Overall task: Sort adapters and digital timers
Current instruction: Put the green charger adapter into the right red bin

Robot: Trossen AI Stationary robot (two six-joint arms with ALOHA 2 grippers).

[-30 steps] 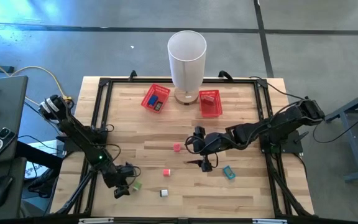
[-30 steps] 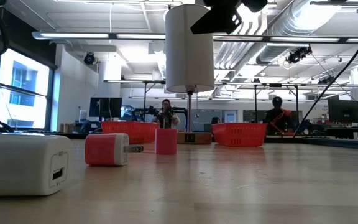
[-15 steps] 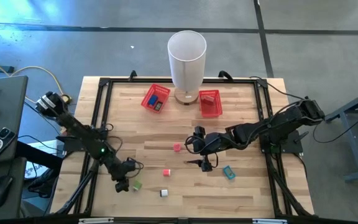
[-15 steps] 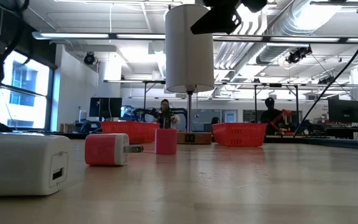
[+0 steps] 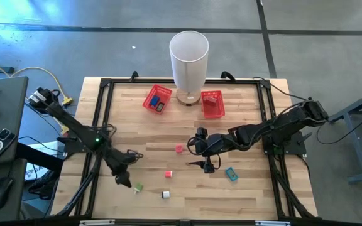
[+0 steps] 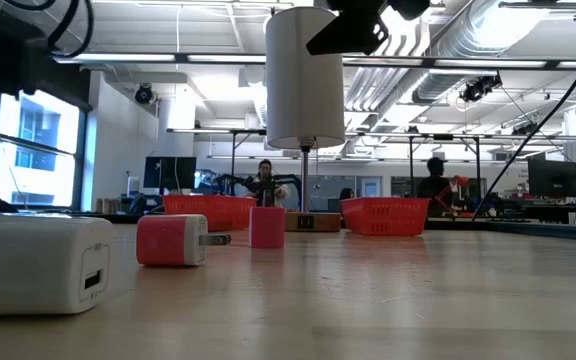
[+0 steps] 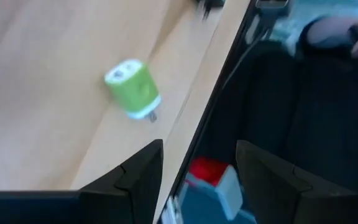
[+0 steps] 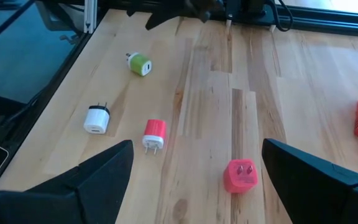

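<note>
A: Two grippers are in play. State each.

B: The left gripper hangs with fingers parted and nothing between them; the green adapter lies on the table just beside its tips. The right gripper stands wide apart, empty, with the pink adapter near it and the teal timer a little farther off.

A: Failure risk?

B: In my judgement, a descent offset from the green adapter would nudge it toward the table edge close by. A round body may roll or slip from a partial pinch.
</note>
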